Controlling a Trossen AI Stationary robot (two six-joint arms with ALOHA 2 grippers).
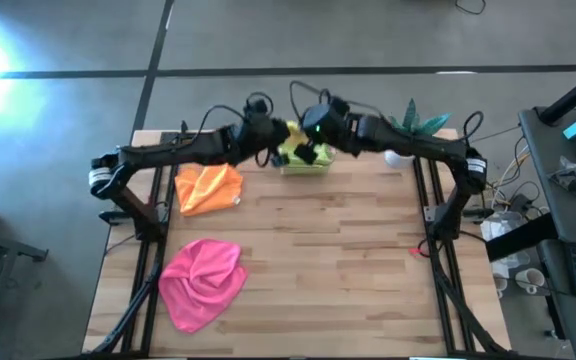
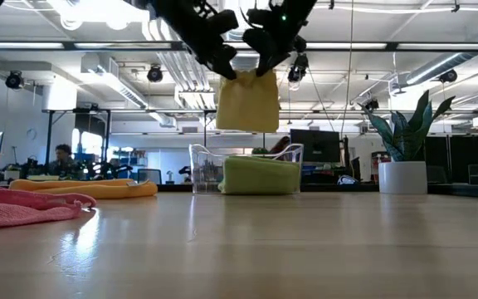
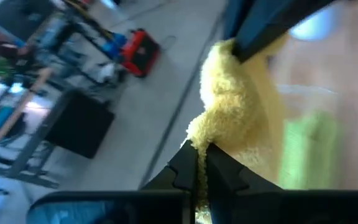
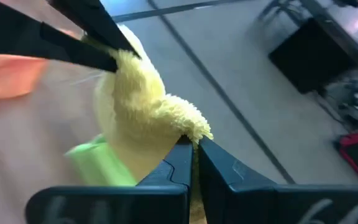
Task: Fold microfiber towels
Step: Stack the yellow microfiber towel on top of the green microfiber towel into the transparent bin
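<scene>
We hold the fluffy yellow microfiber towel (image 2: pixel 248 102) aloft above the clear plastic bin (image 2: pixel 206 169) at the table's far edge, left gripper (image 3: pixel 199 163) and right gripper (image 4: pixel 193 155) each pinched on a corner, apparently mid-fold, so next we likely lower it evenly.

— How many soft microfiber towels can you count?

— Four that I can see: one yellow towel (image 2: pixel 248 101), one orange towel (image 1: pixel 208 187), one pink towel (image 1: pixel 202 279), and one lime green towel (image 2: pixel 260 176).

— Containers?

— One clear plastic bin (image 2: pixel 204 169).

— Grippers?

— Two, both mine: my left gripper (image 3: pixel 198 163) and my right gripper (image 4: pixel 193 156).

— Anything else?

— One green potted plant in a white pot (image 2: pixel 403 148), and one person (image 2: pixel 61 156) in the room behind.
</scene>
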